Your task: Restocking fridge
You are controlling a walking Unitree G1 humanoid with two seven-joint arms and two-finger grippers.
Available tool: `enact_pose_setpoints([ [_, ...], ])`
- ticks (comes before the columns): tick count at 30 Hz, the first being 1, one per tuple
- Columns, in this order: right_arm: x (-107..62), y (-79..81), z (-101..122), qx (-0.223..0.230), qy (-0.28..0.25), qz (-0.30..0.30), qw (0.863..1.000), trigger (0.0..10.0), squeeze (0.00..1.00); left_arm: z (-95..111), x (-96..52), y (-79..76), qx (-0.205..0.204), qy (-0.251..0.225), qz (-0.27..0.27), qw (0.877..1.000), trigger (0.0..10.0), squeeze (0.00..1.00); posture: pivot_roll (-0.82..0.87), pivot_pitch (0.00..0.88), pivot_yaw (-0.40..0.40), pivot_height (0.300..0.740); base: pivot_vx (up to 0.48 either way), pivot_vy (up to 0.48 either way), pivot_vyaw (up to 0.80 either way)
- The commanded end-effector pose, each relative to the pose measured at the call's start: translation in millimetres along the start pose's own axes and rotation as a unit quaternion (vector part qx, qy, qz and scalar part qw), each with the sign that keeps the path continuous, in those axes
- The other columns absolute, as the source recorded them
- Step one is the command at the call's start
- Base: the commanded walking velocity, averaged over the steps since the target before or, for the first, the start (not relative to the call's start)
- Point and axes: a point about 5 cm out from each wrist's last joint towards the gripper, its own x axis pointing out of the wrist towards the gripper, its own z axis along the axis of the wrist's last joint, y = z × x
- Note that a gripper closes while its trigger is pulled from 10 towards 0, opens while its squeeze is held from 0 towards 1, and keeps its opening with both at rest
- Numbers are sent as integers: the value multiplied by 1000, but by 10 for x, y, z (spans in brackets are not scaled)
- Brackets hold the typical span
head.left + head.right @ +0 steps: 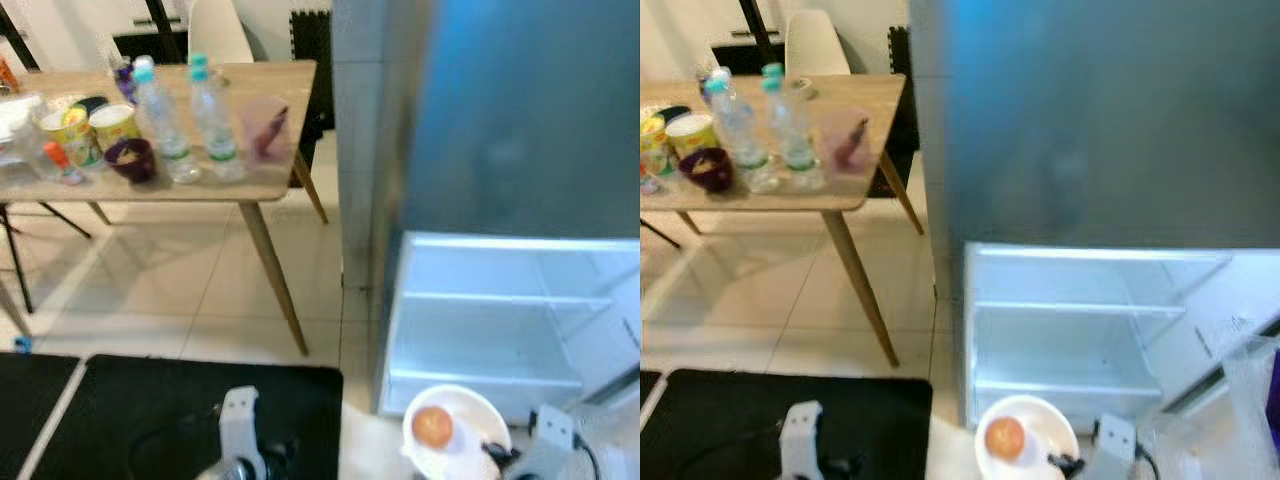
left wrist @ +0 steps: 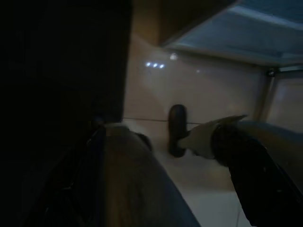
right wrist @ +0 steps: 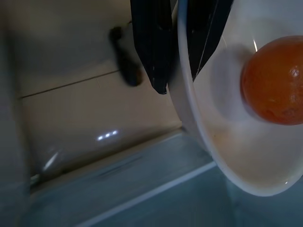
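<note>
In front of the open fridge point(image 1: 500, 320), the robot's right gripper point(image 3: 182, 52) pinches the rim of a white bowl point(image 1: 458, 432) carrying one orange fruit point(image 1: 433, 427), its black fingers point(image 3: 150, 42) clenched either side of the bowl's wall, low and just short of the bare lower shelves. The edge grip looks risky: the bowl could tilt and let the round fruit roll out, or its rim could catch the shelf front on the way in. The left gripper point(image 2: 189, 142) hangs idle over the floor, its fingers parted. On the bench point(image 1: 270, 180) behind wait four water bottles point(image 1: 190, 120), two yellow cups point(image 1: 95, 130), one dark bowl point(image 1: 130, 160) and one pink cup point(image 1: 265, 125).
</note>
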Motion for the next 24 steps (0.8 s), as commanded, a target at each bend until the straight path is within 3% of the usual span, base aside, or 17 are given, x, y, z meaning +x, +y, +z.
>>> enact_pose_setpoints([
  [1,1,37,-51,7,9,3,1000,10000,0,-39,-23,53,1,10,14,1000,10000,0,-97,70,35,740,0,0,-800],
  [3,2,37,-48,5,9,2,1000,10000,0,-39,-24,59,0,10,17,1000,10000,0,-97,70,35,740,0,0,-800],
  [24,15,43,-6,12,0,1,1000,10000,0,-33,-10,19,11,7,6,1000,10000,0,-99,76,34,740,0,0,0],
])
